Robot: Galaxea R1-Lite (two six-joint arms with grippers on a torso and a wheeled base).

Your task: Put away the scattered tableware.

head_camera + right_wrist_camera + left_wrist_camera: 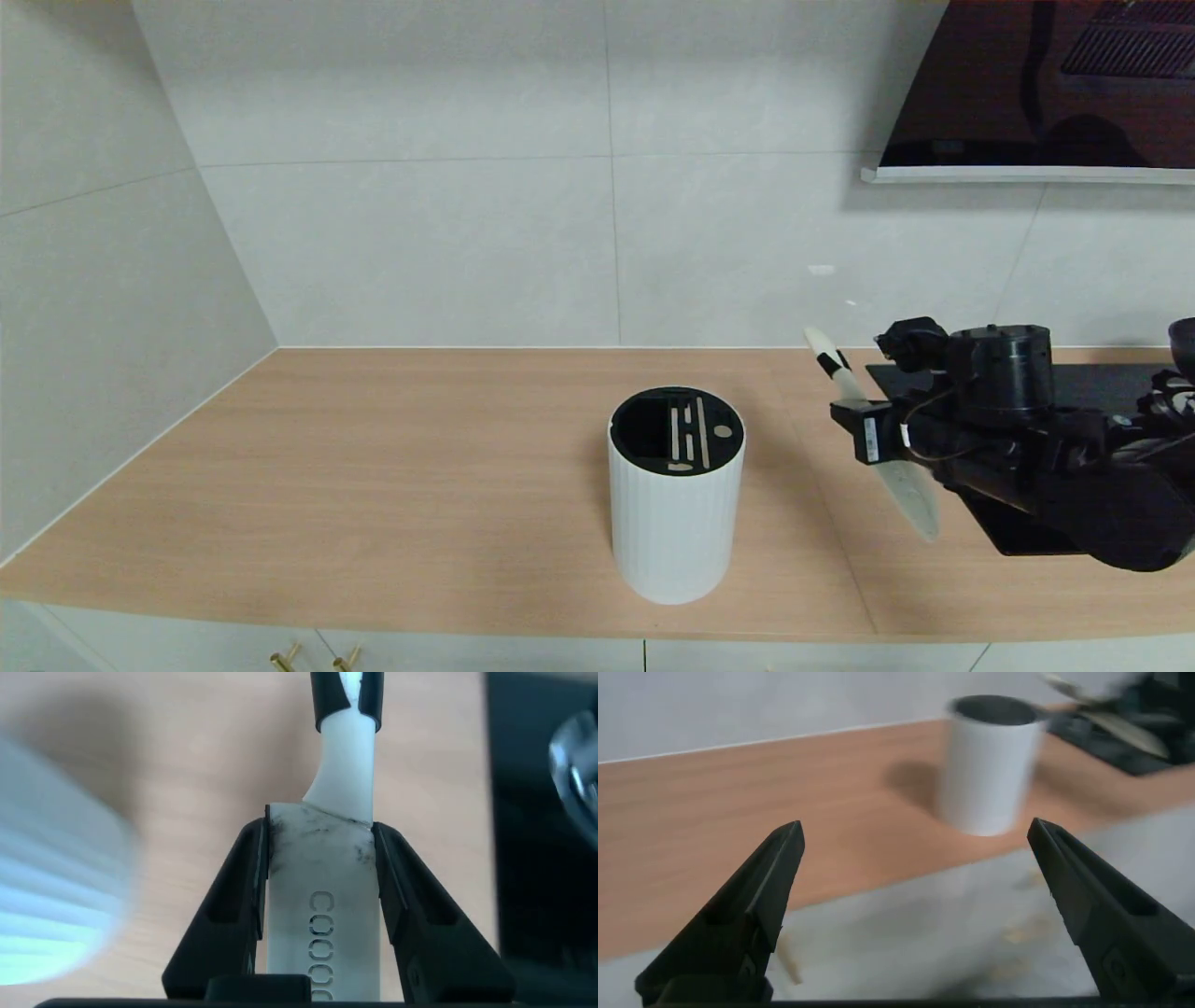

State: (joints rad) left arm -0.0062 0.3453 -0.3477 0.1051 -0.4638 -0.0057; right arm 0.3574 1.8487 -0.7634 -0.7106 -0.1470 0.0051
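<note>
A white ribbed cylindrical holder [674,504] with a black slotted top stands upright on the wooden counter [420,467]. To its right, my right gripper [864,425] is shut on a white knife [873,439], held above the counter with its handle up toward the wall and blade down toward the front. In the right wrist view the fingers [238,905] clamp the smudged blade of the knife [322,896] near the handle, with the holder [56,877] off to one side. My left gripper [915,905] is open, low in front of the counter edge, with the holder [985,761] farther off.
A black cooktop [1027,457] lies on the counter at the right, under my right arm. A dark range hood [1046,93] hangs on the tiled wall above it. Cabinet fronts with brass handles [313,659] run below the counter edge.
</note>
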